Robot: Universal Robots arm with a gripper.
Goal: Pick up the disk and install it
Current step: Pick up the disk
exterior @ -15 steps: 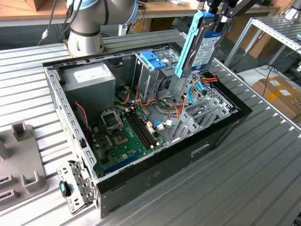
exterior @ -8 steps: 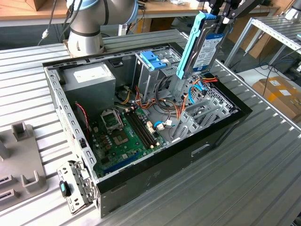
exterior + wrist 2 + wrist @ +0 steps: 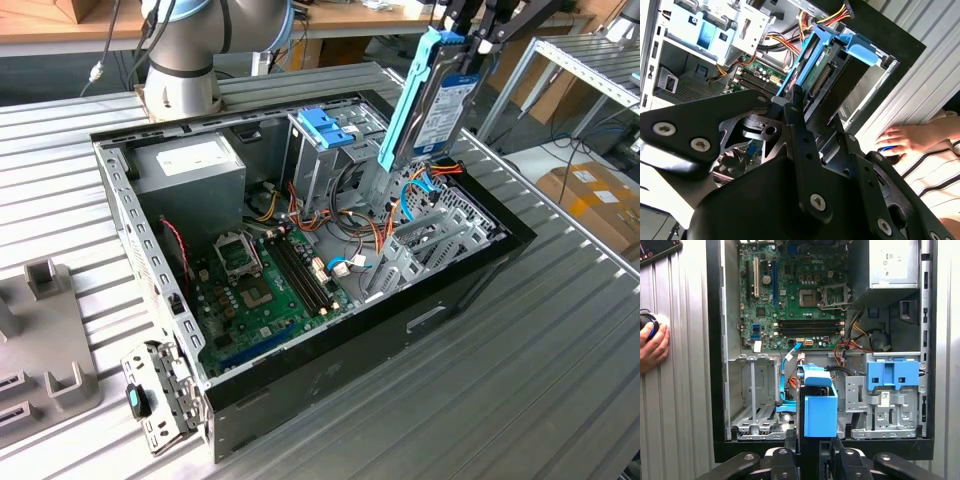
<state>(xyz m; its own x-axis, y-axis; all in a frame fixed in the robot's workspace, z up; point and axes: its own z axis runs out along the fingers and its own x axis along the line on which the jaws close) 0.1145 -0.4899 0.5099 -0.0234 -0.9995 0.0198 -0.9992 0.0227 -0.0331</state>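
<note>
Clamping jaws on the disk, blue-and-white label, above open computer case

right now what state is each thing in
disk, held in the air over the case, stood on edge, not yet in a bay
gripper, fingers shut on the disk
computer case, lying on its side, side panel off
drive cage, empty
blue bracket, seated on the neighbouring metal cage
hand, resting on the table beside the case
</note>
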